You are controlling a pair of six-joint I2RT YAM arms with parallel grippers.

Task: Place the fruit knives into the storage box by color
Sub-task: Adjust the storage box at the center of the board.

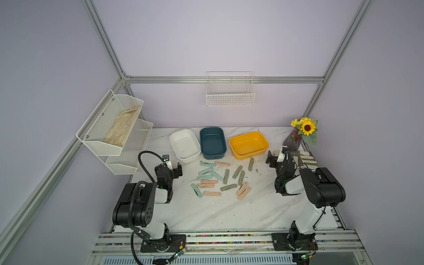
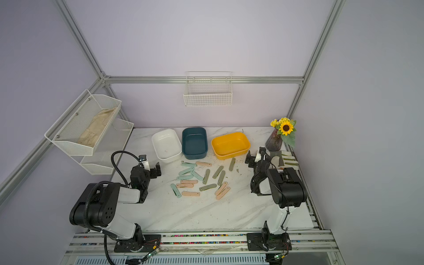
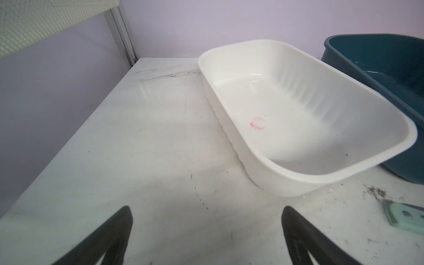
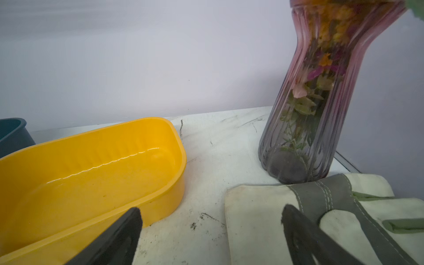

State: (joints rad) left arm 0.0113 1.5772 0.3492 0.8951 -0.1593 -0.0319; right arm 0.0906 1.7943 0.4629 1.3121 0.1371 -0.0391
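Several fruit knives lie scattered mid-table in both top views: mint green ones (image 1: pixel 207 172), peach pink ones (image 1: pixel 208 182) and olive ones (image 1: pixel 237 172). Behind them stand three empty storage boxes: white (image 1: pixel 183 142), teal (image 1: pixel 212 142) and yellow (image 1: pixel 249 144). My left gripper (image 1: pixel 174 171) (image 3: pixel 206 211) hangs open beside the white box (image 3: pixel 286 110), with nothing between its fingers. One mint knife end (image 3: pixel 403 214) shows at the edge of the left wrist view. My right gripper (image 1: pixel 276 158) (image 4: pixel 211 208) is open and empty, between the yellow box (image 4: pixel 91 165) and a glove.
A striped work glove (image 1: pixel 307 160) (image 4: pixel 275 218) lies at the right edge, with a purple glass vase of sunflowers (image 1: pixel 292 138) (image 4: pixel 321 103) behind it. White mesh shelves (image 1: pixel 114 128) hang on the left wall. A wire basket (image 1: pixel 230 91) hangs on the back wall.
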